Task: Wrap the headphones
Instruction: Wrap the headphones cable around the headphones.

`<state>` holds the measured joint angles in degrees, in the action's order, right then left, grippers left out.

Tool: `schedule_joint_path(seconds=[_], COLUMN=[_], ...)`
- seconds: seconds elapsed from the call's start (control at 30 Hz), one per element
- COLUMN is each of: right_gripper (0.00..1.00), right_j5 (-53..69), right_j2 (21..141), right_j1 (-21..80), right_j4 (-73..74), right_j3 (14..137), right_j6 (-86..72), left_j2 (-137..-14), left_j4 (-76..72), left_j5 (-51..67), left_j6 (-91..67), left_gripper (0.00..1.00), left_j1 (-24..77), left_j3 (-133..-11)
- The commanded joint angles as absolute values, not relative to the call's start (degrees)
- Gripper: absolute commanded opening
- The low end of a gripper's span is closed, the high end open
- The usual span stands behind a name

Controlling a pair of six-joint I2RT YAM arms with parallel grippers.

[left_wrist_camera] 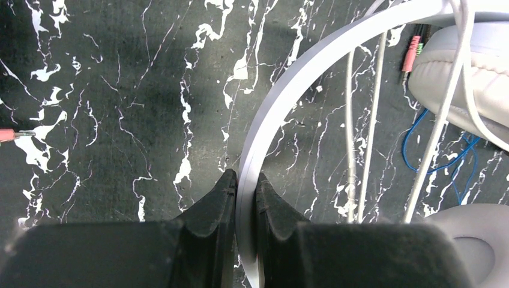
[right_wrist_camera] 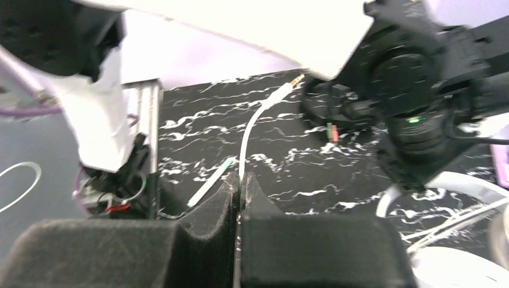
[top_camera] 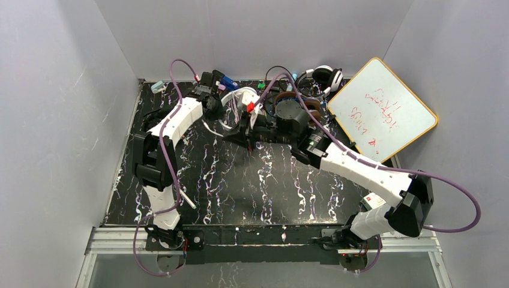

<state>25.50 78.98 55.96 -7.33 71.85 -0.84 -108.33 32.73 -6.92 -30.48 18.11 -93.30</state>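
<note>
Headsets are lying heaped at the upper middle of the frame on the black, white-veined marble-look surface [top_camera: 240, 180]. White plastic over-ear headphones [top_camera: 235, 96] are sitting left of a brown-cupped pair [top_camera: 287, 96], with a black-and-white pair [top_camera: 324, 75] at the upper edge. Both arms are reaching into the heap. A white board with red scribbles [top_camera: 381, 111] is leaning at the upper right.

From the left wrist, the left fingers [left_wrist_camera: 210, 207] are pinching the white headband [left_wrist_camera: 282, 99], nearly closed on it at the lower middle. A white ear cushion [left_wrist_camera: 462, 72] is filling the upper right, with a blue wire [left_wrist_camera: 441, 159] lying below it.

From the right wrist, the right fingers [right_wrist_camera: 204, 210] are pressing together on a thin white cord [right_wrist_camera: 246, 138]. The cord is curving up to a gold-tipped jack plug [right_wrist_camera: 293, 81].
</note>
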Motion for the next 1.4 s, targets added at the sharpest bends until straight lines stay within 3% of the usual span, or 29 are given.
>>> schedule_joint_path(seconds=[0.0,0.33,1.2,1.37], right_gripper=[0.01,0.01,0.01,0.01], right_j5=[13.14,-8.04,-13.52,-7.39], right_j2=[81.32,90.05,100.61,102.50], right_j1=[56.35,55.03,45.89,41.71], right_j4=[-7.02,-6.86,-0.74,2.53], right_j3=[79.54,89.21,100.54,100.80], right_j6=[-0.46,-6.60,-11.79,-14.55], left_j2=[-103.25,-95.79,-86.64,-82.94], left_j4=[27.34,21.50,13.82,13.18], left_j5=[-8.92,-8.57,-9.59,-7.46], left_j6=[-31.24,-33.82,-28.19,-25.35], left_gripper=[0.00,0.00,0.00,0.00], left_j1=[18.07,20.11,30.14,30.49], left_j3=[-90.14,-79.88,-66.44,-63.83])
